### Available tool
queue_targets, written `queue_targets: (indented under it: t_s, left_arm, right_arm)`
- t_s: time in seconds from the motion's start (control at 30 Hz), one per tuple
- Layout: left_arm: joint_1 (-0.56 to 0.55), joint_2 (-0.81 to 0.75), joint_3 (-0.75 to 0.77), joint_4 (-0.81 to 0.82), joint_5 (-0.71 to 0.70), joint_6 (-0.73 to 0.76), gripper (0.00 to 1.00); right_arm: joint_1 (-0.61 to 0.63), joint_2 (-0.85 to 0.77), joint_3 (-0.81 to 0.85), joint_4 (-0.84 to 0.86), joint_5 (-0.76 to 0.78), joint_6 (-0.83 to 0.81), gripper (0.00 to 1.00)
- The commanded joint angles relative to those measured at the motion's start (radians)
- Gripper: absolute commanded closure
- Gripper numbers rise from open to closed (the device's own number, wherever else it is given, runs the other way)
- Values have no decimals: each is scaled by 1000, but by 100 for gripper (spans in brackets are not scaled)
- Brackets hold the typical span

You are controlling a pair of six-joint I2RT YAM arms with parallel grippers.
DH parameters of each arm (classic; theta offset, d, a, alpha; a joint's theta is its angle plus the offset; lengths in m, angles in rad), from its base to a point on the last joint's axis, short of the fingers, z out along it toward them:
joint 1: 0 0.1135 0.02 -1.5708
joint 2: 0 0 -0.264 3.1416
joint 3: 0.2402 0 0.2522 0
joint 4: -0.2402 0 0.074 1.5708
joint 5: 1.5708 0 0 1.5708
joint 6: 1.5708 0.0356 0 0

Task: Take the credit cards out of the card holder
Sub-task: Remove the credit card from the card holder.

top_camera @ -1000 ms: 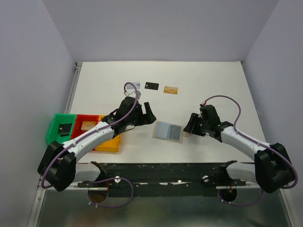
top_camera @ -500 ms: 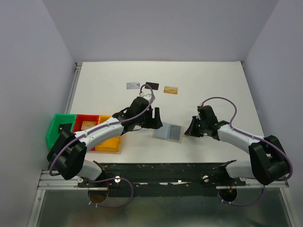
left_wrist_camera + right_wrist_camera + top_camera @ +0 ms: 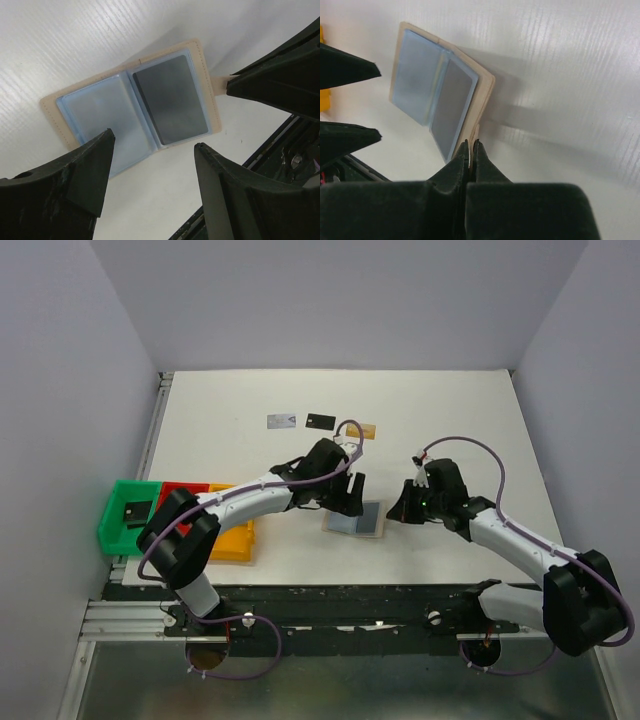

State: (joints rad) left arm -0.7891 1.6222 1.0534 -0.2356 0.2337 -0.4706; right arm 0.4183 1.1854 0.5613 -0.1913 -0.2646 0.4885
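Observation:
The card holder (image 3: 366, 523) lies open on the table, two light-blue panels inside a tan border (image 3: 125, 112). A dark grey card (image 3: 171, 100) sits in its right panel. My left gripper (image 3: 351, 502) hovers over the holder's left half, open, fingers straddling the panels with nothing between them (image 3: 154, 139). My right gripper (image 3: 398, 512) is shut on the holder's tan side tab (image 3: 471, 142), and that edge looks slightly raised. Three credit cards lie at the back: silvery (image 3: 282, 421), black (image 3: 320, 421), and orange-gold (image 3: 366, 430), which is partly behind a cable.
Green (image 3: 128, 515), red (image 3: 180, 490) and yellow (image 3: 235, 540) bins stand in a row at the left, under the left arm. A dark object lies in the green bin. The black frame rail (image 3: 350, 600) runs along the near edge.
My left arm has swung right, from beside the bins to above the holder, its jaws a little narrower. My right gripper has closed on the holder's tab.

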Motion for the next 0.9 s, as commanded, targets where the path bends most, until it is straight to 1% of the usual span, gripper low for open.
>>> queue_targets:
  t_s: [0.0, 0.3, 0.87]
  left_arm:
    - [-21, 45, 49, -44, 53, 53, 22]
    - [-41, 113, 94, -33, 70, 66, 20]
    - [-64, 203, 168, -60, 75, 84, 21]
  right_arm:
    - [7, -6, 32, -16, -61, -48, 100]
    - [5, -15, 29, 23, -116, -50, 100]
    - [5, -27, 26, 64, -153, -31, 100]
